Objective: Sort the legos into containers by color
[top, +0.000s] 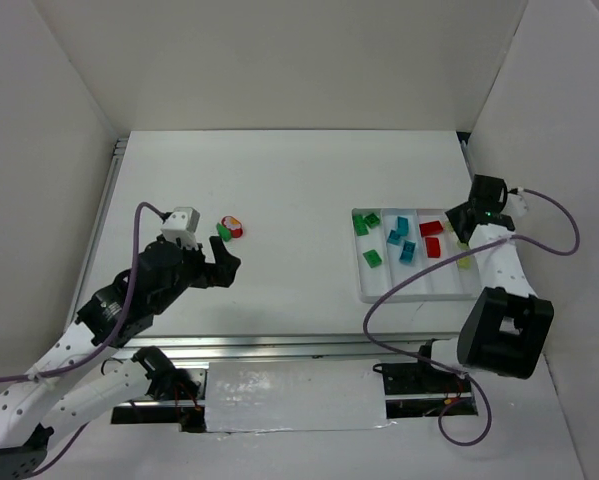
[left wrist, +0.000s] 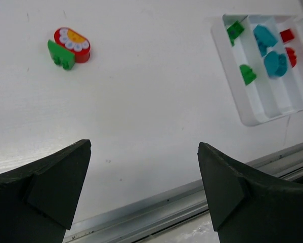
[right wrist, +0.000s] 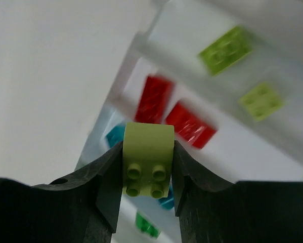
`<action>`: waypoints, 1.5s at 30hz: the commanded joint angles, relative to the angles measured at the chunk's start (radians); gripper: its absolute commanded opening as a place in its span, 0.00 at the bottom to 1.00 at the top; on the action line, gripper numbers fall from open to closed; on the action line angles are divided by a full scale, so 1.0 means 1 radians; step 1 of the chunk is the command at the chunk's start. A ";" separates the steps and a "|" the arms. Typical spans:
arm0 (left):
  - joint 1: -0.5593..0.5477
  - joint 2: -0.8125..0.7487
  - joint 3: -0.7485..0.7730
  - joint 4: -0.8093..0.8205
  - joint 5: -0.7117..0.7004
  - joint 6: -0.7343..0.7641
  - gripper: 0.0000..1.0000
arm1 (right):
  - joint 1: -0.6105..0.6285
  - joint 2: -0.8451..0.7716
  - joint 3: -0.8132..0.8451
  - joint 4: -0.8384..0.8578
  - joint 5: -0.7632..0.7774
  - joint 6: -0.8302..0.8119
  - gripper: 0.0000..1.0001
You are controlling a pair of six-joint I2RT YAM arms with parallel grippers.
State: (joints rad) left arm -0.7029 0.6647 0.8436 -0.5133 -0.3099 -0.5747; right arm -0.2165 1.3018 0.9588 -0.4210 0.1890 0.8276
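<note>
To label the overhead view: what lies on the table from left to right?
Loose green lego → red oval piece → white tray's left wall → green legos → teal legos → red legos → pale lego.

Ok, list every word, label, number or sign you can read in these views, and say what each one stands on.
None: no text can be read in any view.
The white tray, the sorted bricks in it and the pale green brick in the right gripper show only plain studs.
The loose red piece has white dots around a yellow patch, a pattern and not letters.
</note>
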 commanded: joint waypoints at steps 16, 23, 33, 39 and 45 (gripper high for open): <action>-0.001 -0.017 -0.064 0.012 0.193 -0.005 0.99 | -0.118 0.517 0.468 -0.160 0.218 -0.011 0.05; -0.001 -0.045 -0.061 -0.019 0.196 -0.007 0.99 | -0.115 0.591 0.488 -0.133 0.170 -0.012 0.23; -0.001 -0.008 -0.055 -0.019 0.163 -0.016 0.99 | -0.115 0.603 0.488 -0.133 0.175 -0.005 0.61; -0.001 0.015 -0.043 -0.053 0.051 -0.079 0.99 | -0.089 0.576 0.497 -0.142 0.164 -0.007 0.66; 0.003 0.065 -0.012 -0.126 -0.205 -0.284 1.00 | 0.097 0.323 0.430 -0.104 0.184 -0.056 0.84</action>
State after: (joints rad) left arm -0.7029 0.7040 0.7780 -0.6128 -0.3542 -0.7368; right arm -0.2356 1.8229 1.3899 -0.5575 0.3466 0.8078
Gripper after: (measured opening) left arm 0.994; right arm 0.779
